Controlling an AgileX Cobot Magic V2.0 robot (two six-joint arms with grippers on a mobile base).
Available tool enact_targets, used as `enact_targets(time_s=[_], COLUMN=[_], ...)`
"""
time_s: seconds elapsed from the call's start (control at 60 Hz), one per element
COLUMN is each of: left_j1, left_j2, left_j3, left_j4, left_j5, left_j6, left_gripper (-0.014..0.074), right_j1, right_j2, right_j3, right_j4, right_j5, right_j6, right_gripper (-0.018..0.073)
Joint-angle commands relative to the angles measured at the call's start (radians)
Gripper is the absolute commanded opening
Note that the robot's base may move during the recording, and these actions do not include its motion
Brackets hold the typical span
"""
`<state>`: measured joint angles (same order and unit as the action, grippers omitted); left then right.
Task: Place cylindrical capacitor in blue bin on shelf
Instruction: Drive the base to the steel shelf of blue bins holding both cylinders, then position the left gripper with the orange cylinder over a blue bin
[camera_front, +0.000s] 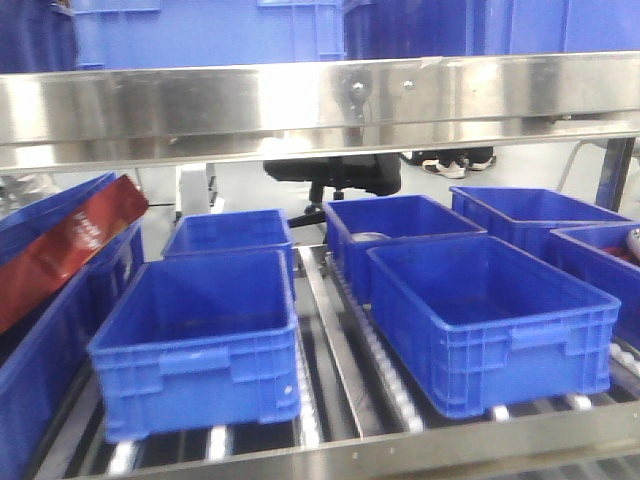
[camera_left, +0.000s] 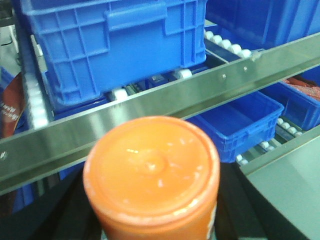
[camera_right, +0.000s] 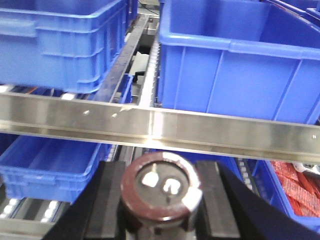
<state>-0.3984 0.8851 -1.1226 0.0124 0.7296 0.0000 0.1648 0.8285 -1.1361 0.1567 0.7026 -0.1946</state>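
Observation:
The cylindrical capacitor (camera_right: 161, 187), squat and dark brown with a shiny grey top, sits between the black pads (camera_right: 107, 200) of my right gripper (camera_right: 162, 202), which is shut on it. It hangs just in front of and below the shelf's steel front rail (camera_right: 160, 131). Beyond that rail stands a blue bin (camera_right: 240, 75), with another blue bin (camera_right: 60, 45) to its left. My left gripper (camera_left: 152, 215) is shut on an orange-capped bottle (camera_left: 152, 170) below the shelf rail (camera_left: 175, 100). In the front view the shelf (camera_front: 320, 100) holds several blue bins, two in front (camera_front: 200, 340) (camera_front: 490, 320); neither gripper shows there.
A red packet (camera_front: 70, 245) leans in the far-left bin. A grey object (camera_front: 370, 238) lies in the rear middle bin. Roller tracks (camera_front: 375, 350) run between lanes. The lower level holds a blue bin (camera_right: 50, 165) and red packets (camera_right: 295, 185). A black office chair (camera_front: 340, 175) stands behind.

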Motion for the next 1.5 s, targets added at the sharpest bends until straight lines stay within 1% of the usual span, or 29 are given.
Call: enact_targets(time_s=[0.0,1.483], left_j1=[-0.007,-0.007], left_j2=[-0.005,-0.005], left_j3=[-0.009,-0.009], left_j4=[-0.003,-0.003], left_j5=[-0.021,-0.021], left_j6=[0.000,0.000], left_gripper=[-0.0111,-0.0111], right_j1=[0.000,0.000], right_j2=[-0.002,-0.002], right_j3=[-0.001,-0.001], right_j4=[-0.005,-0.005], right_j5=[-0.032,-0.032], right_j6=[-0.006,-0.006], right_gripper=[-0.0168,-0.0168])
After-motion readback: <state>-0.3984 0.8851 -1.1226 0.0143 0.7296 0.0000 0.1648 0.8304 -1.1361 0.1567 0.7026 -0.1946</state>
